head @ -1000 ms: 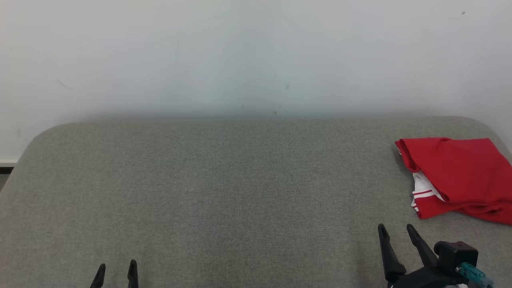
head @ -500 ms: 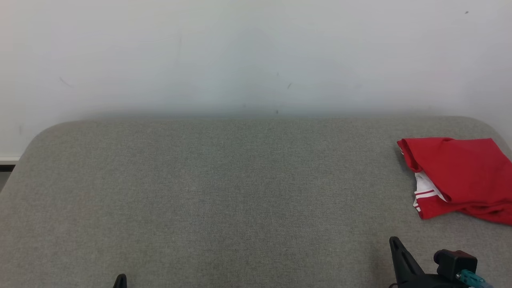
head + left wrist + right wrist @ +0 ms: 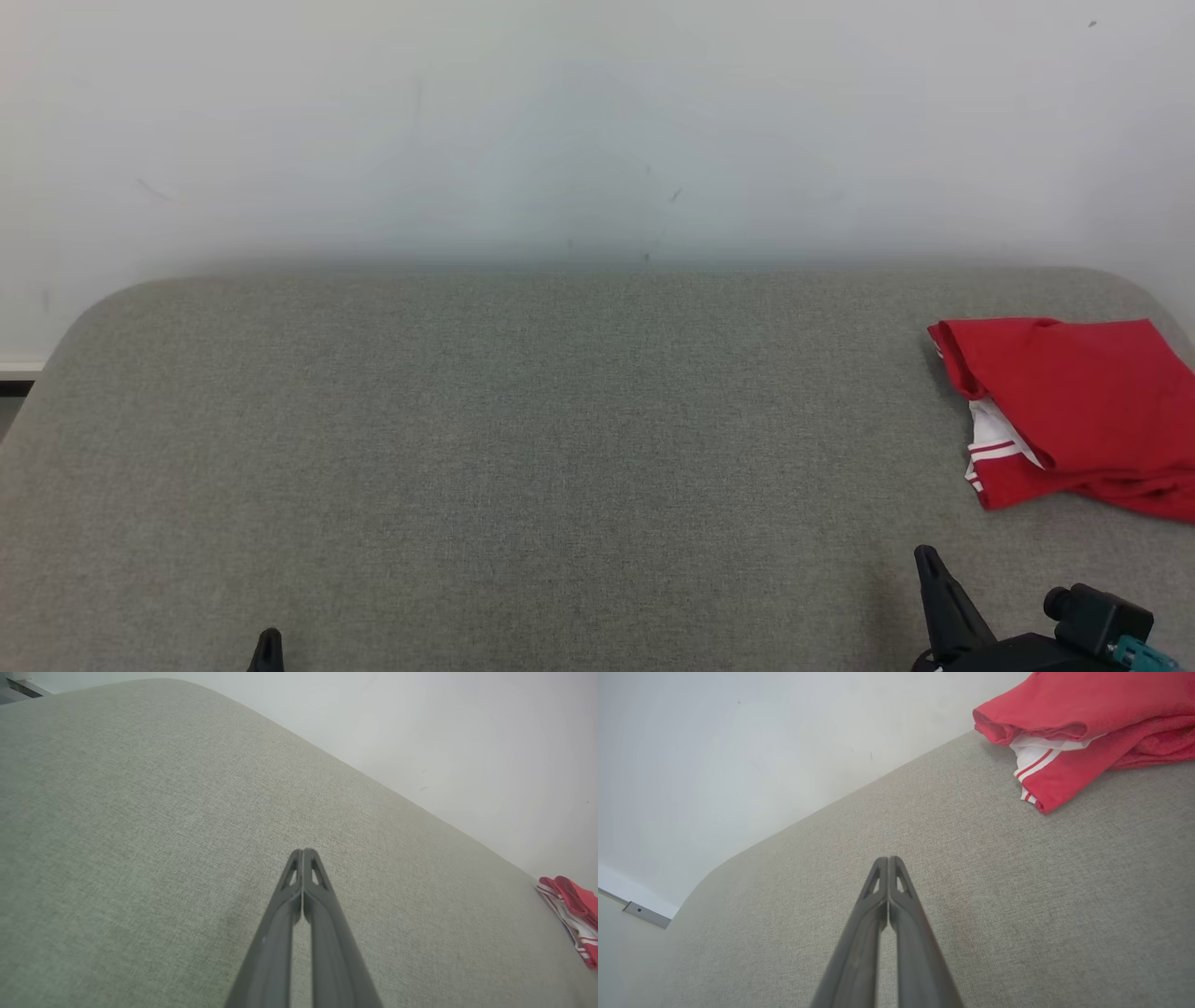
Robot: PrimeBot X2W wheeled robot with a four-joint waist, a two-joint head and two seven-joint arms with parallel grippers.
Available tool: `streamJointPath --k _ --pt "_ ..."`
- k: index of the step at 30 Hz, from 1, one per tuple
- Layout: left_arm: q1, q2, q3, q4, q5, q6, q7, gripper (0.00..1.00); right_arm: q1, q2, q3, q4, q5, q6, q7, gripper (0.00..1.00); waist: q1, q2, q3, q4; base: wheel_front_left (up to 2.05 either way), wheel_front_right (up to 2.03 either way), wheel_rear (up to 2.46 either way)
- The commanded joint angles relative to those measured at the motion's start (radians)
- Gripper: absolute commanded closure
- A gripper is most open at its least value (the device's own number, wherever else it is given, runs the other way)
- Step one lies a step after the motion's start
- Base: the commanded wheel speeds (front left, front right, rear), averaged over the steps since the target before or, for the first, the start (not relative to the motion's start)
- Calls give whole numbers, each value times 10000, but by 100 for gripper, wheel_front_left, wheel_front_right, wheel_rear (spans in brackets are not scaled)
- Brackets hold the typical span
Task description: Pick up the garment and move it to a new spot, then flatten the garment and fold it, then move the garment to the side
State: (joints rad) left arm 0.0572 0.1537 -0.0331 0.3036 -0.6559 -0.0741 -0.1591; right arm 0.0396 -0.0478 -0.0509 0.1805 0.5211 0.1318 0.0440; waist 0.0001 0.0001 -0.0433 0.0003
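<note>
A red garment (image 3: 1074, 411) with white striped trim lies loosely folded at three o'clock on the grey padded surface (image 3: 523, 420), seemingly parked aside. The left gripper (image 3: 268, 644) at seven o'clock and the right gripper (image 3: 927, 560) at five are clenched empty, clear of it.
</note>
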Motion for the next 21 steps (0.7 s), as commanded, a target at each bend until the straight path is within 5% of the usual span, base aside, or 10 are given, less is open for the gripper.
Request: streamJointPath --k 1,21 --pt "-319 -21 109 -207 -437 -59 113 100 -283 -15 -41 -162 505 -3 -2 100 0 -1 8 0 0 0 0" --pt "-612 -289 532 -387 -2841 -199 919 100 -409 -20 -115 -177 3267 -6 51 100 0 -1 90 -1 0 0 0"
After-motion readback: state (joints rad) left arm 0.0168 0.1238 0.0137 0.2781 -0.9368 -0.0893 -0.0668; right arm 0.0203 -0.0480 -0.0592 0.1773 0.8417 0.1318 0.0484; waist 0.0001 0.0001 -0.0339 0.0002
